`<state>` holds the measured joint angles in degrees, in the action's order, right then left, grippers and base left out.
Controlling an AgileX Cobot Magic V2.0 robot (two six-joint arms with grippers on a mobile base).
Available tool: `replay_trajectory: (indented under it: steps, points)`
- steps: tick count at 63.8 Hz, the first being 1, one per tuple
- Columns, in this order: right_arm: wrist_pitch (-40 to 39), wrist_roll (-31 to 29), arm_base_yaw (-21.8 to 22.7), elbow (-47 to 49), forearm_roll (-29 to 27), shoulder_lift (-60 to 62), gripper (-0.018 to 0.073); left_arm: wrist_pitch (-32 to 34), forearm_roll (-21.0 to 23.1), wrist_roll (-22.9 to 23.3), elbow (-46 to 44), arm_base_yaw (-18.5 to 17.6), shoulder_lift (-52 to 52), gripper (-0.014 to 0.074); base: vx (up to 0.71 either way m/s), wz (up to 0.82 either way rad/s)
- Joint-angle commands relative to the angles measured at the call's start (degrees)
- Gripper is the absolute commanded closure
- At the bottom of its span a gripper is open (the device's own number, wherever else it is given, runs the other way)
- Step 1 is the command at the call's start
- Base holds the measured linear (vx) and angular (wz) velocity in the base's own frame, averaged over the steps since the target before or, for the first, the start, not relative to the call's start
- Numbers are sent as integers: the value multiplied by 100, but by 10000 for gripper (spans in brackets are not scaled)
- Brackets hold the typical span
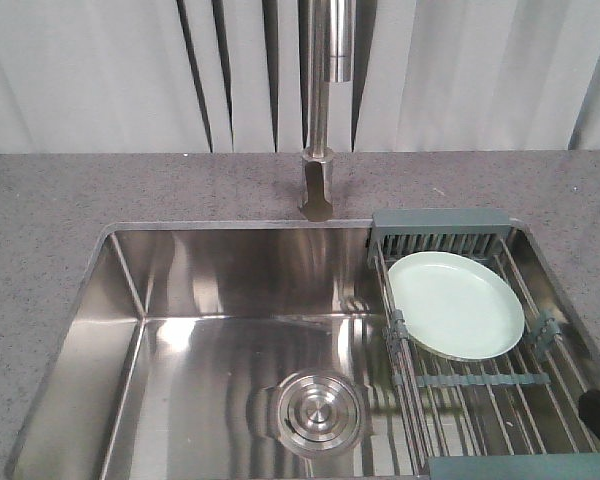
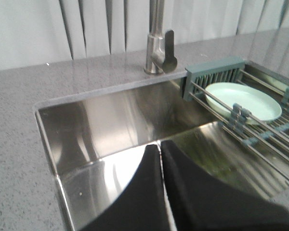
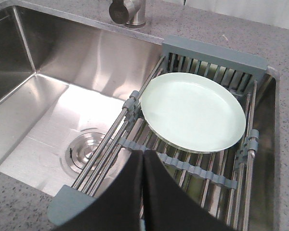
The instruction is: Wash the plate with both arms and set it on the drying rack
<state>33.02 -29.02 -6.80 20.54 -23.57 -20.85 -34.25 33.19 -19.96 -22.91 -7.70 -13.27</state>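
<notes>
While plate (image 1: 456, 304) is lying flat on drying rack (image 1: 442, 222) at sink's (image 1: 195, 300) 3 o'clock, placement looking finished; both grippers, left (image 2: 161, 149) and right (image 3: 143, 156), sitting clenched, grasping nothing.

Looked like kitchen. Shiny steel sink (image 1: 180, 290) was set in grey speckled counter (image 1: 100, 190). Tall metal tap (image 1: 320, 120) stood behind sink. Drying rack (image 3: 207, 168) lay over sink, plate (image 3: 192, 111) on it. Pale curtain (image 1: 90, 70) hung behind counter.
</notes>
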Motion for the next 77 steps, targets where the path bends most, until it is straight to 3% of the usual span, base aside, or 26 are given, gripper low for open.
replay_trajectory:
  steps: [1,45,55,69,77]
  points:
    - [-330,-18,16,156,-89,-41,568,416,181,8,-137,2,-68,603,0,0]
    - [-330,-18,16,156,-89,-41,568,430,147,8,-105,2,-68,603,0,0]
    - [-330,-18,16,156,-89,-41,568,717,-428,297,263,2,-68,603,0,0]
    - [-330,-18,16,156,-89,-41,568,1776,-1801,1860,1153,2,-57,603,0,0]
    - [-330,-18,16,156,-89,-41,568,2537,-2119,1944,1688,2,-57,603,0,0]
